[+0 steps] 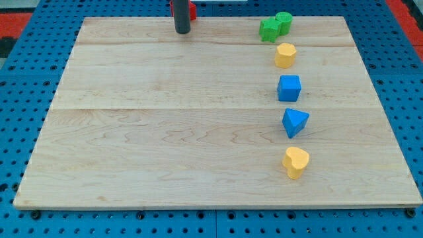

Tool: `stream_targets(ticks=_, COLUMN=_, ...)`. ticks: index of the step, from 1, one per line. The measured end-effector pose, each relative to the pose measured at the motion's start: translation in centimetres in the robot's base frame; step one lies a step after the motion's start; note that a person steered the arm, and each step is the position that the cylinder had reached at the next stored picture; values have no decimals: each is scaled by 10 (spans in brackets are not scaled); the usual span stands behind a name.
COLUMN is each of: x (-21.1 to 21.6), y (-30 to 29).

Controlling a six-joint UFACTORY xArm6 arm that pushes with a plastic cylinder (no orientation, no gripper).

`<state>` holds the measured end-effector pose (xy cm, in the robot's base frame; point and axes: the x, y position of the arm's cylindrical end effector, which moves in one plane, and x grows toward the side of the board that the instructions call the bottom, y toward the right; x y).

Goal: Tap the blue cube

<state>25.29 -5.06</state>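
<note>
The blue cube point(289, 88) sits on the wooden board point(165, 132) at the view's right, in a column of blocks. My tip point(182, 30) is at the view's top, left of centre, far to the left of the blue cube and apart from it. A red block point(192, 9) shows partly behind the rod at the top edge. Above the cube lies a yellow block point(285, 55). Below the cube lies a blue triangular block point(295, 122).
A green star-like block point(269, 29) and a green round block point(283, 22) touch at the top right. A yellow heart-shaped block point(295, 162) lies at the lower right. A blue pegboard point(403, 99) surrounds the board.
</note>
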Motion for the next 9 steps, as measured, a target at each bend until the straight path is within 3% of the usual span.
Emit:
stream_targets(ticks=2, x=25, y=56)
stream_targets(ticks=9, x=26, y=71)
